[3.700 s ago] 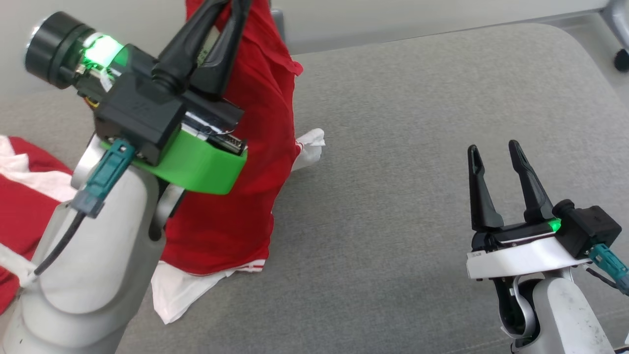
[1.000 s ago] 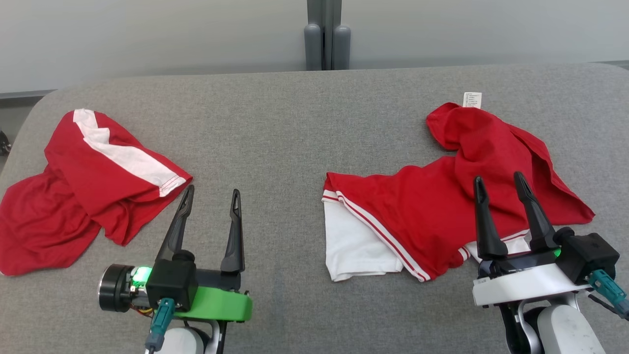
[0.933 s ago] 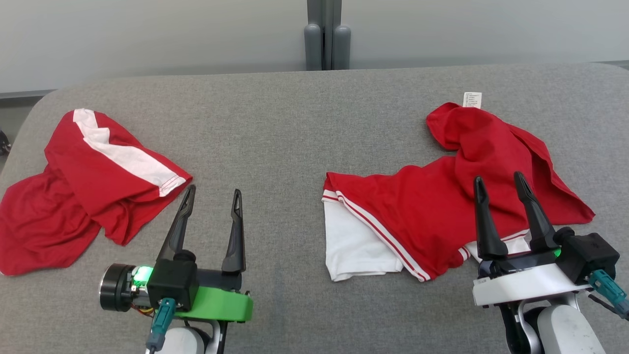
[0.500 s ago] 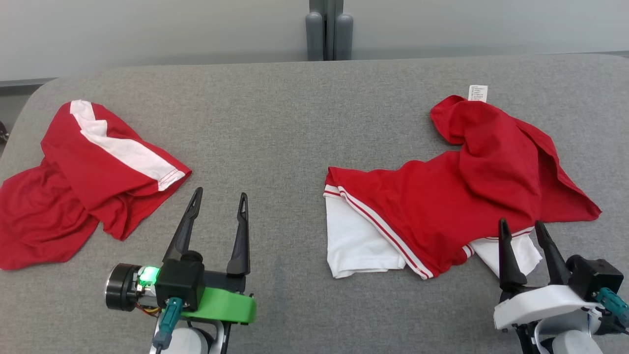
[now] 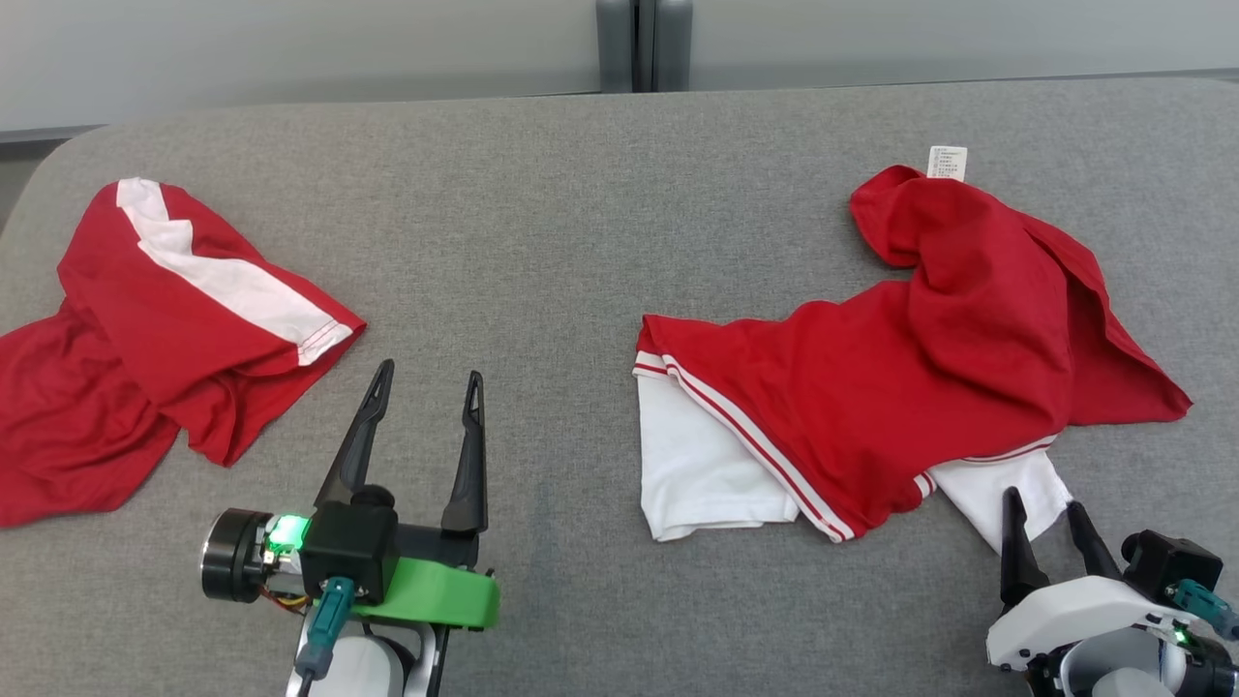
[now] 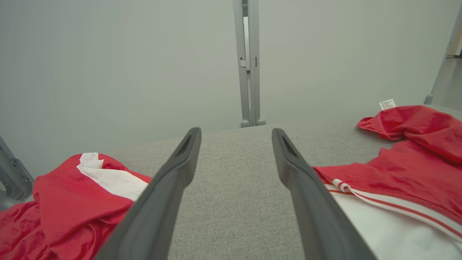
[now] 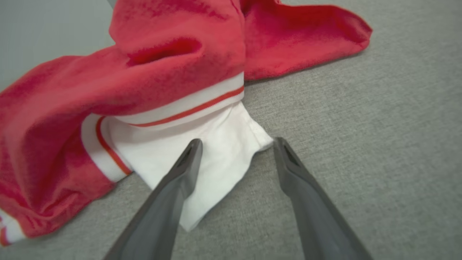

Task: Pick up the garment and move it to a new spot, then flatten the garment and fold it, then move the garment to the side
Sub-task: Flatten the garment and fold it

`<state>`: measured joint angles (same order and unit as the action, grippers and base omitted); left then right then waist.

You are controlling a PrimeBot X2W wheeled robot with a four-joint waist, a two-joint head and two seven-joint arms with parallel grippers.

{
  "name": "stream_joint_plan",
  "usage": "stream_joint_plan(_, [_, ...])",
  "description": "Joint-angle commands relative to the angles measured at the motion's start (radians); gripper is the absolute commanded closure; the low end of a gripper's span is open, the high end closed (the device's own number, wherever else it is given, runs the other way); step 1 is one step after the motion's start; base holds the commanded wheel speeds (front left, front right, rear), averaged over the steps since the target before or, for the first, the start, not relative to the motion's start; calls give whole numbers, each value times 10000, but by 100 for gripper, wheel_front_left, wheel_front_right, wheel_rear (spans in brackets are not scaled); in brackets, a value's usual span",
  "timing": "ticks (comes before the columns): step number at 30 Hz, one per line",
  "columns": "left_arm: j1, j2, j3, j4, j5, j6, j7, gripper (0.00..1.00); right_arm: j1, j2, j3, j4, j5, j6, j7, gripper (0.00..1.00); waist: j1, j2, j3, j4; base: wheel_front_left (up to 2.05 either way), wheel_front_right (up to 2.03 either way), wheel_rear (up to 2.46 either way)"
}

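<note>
A red garment [image 5: 910, 358] with white sleeves and striped trim lies crumpled on the right half of the grey table [image 5: 561, 223], a white label [image 5: 947, 162] at its far end. My right gripper [image 5: 1042, 501] stands open at the near right, its fingertips at the garment's white sleeve corner [image 5: 1007, 484]. In the right wrist view that gripper [image 7: 238, 141] points at the white corner [image 7: 223, 151], with white cloth between the open fingers. My left gripper [image 5: 430, 373] is open over bare table, left of the garment. The left wrist view shows this gripper [image 6: 236, 131] with the garment [image 6: 408, 159] at its right.
A second red garment [image 5: 145, 329] with a white stripe lies bunched at the table's left end and shows in the left wrist view [image 6: 72, 195]. A grey post [image 5: 644, 44] stands behind the table's far edge, before a pale wall. Bare grey cloth separates the two garments.
My left gripper let go of the garment it held up earlier; the garment now lies on the right. Over the last second my right gripper drew back towards the near edge. The camera tilted slightly.
</note>
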<state>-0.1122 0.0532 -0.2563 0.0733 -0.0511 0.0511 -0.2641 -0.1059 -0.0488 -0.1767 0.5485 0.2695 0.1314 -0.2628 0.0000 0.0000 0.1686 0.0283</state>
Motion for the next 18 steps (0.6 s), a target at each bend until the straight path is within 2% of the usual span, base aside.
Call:
stream_joint_plan(1, [-161,8,24,41,41,-58,-5,0,-157,-28,7,160,124,-14,-31,0,0,0,12,-5,0,0,0])
stream_joint_plan(4, [-196,-4,31,81,-95,-87,-5,0,-292,-24,163,533,243,-14,-30,0,0,0,10,-7,0,0,0])
stream_joint_plan(5, [-198,-7,30,86,-102,-82,-5,0,-318,-19,214,578,276,-14,-24,54,0,0,-3,-14,0,0,0])
stream_joint_plan(6, [-193,-9,22,95,-112,-86,-5,0,-380,-13,326,554,364,-14,-17,98,0,0,-27,-19,0,0,0])
stream_joint_plan(12, [-95,-16,40,183,-94,-132,-5,0,-297,-27,1002,-351,630,-14,-22,100,0,0,-256,-34,0,0,0])
stream_joint_plan(14, [-28,-17,63,205,-99,-124,-5,0,-266,-9,1555,-991,977,-12,-22,100,0,0,-362,-25,0,0,0])
stream_joint_plan(18, [135,-20,12,227,-137,-114,-5,0,-352,-41,2519,-2644,852,-14,-22,100,0,0,-548,12,0,0,0])
